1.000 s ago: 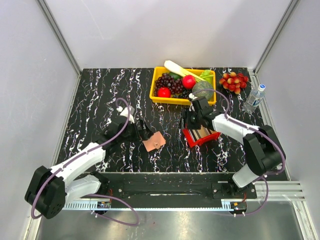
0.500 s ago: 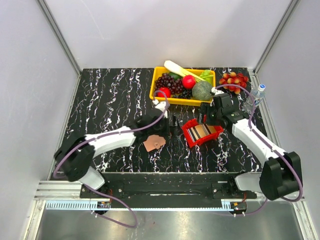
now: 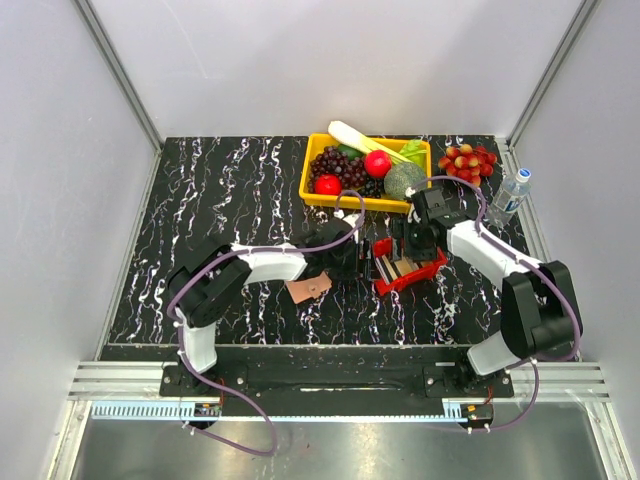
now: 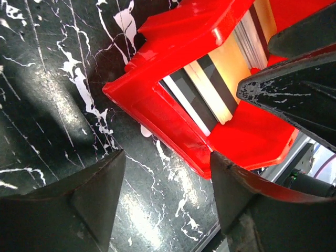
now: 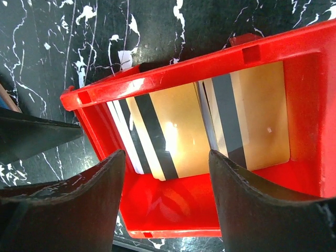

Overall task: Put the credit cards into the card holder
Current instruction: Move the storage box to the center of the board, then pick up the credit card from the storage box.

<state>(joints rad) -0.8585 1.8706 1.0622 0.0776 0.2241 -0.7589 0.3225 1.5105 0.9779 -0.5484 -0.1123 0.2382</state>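
On the desk (image 3: pixel 200 220) both arms meet at the red tray (image 5: pixel 184 71). The right claw (image 5: pixel 167 157) hangs released and empty over the tray. The left claw (image 4: pixel 167 157), also released and empty, stands at one of its corners. The card holder (image 3: pixel 308 289) lies flat on the desk, left of the tray. The credit cards (image 5: pixel 173 131) rest overlapped inside the tray. It seems best to pinch only the top card by a free edge, while the left claw steadies the tray.

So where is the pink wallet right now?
In the top view, the pink wallet lies on the black table, near the middle, just left of the red tray.
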